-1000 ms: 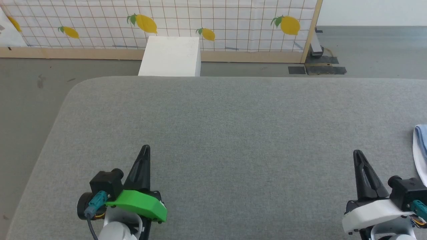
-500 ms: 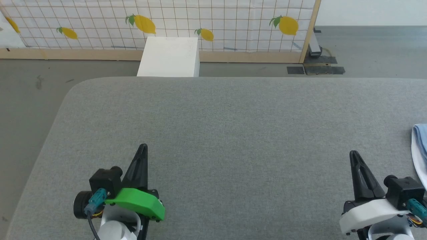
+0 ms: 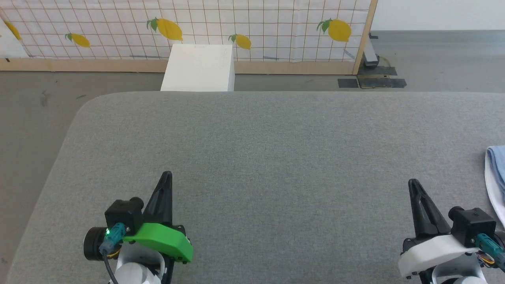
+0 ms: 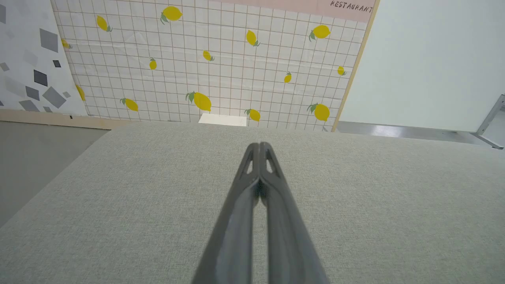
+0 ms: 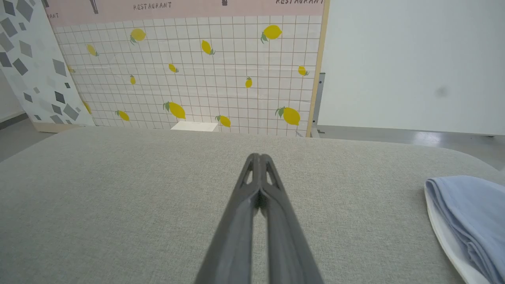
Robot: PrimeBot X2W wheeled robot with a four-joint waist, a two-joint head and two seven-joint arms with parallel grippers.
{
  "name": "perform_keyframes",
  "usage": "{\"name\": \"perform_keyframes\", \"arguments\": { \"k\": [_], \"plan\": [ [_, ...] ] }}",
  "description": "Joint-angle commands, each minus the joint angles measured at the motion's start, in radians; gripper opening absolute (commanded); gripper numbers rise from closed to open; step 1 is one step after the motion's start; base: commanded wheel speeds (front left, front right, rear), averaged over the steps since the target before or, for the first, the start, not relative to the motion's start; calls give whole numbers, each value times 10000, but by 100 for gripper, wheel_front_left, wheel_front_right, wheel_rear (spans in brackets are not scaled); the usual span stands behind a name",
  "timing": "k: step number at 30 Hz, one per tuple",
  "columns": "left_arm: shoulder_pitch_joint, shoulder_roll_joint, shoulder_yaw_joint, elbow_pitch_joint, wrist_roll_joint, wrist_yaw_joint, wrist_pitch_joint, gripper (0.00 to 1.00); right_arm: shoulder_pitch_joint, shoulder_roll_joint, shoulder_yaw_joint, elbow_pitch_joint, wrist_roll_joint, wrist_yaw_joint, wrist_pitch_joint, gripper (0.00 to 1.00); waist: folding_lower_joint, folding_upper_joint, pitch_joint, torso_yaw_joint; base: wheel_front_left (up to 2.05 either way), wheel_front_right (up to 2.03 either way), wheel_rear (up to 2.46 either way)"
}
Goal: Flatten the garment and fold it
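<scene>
The garment (image 3: 496,173) is light blue cloth with a white edge, lying on the grey padded surface (image 3: 276,150) at the far right and cut off by the frame. The right wrist view shows the garment (image 5: 469,221) as a folded bundle to the right of the fingers. My right gripper (image 3: 413,184) sits at the lower right, shut and empty, a short way left of the cloth. My left gripper (image 3: 167,176) is at the lower left, shut with nothing in it. In each wrist view the two dark fingers of the left gripper (image 4: 259,146) and the right gripper (image 5: 259,157) press together.
A white box (image 3: 198,68) stands on the floor beyond the far edge of the surface. Behind it runs a tiled lemon-print panel (image 3: 236,23) with a wooden frame. Grey floor (image 3: 35,114) lies to the left of the rounded corner.
The whole head picture has shifted slightly, so the camera moved a little. Both grippers stay shut and hold their places above the surface.
</scene>
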Motion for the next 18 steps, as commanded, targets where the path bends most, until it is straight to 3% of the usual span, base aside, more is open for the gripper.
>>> {"name": "perform_keyframes", "arguments": {
  "k": [1, 18],
  "plan": [
    [201, -19, 58, -90, 201, 70, 72, 0, -171, 10, 38, -44, -70, -6, 26, 0, 0, 0, -1, -4, 0, 0, 0],
    [327, -26, 201, -384, 569, 202, 417, 0, -241, 14, 191, -68, -187, -9, 227, 0, 0, 0, -13, -62, 0, 0, 0]
  ]
}}
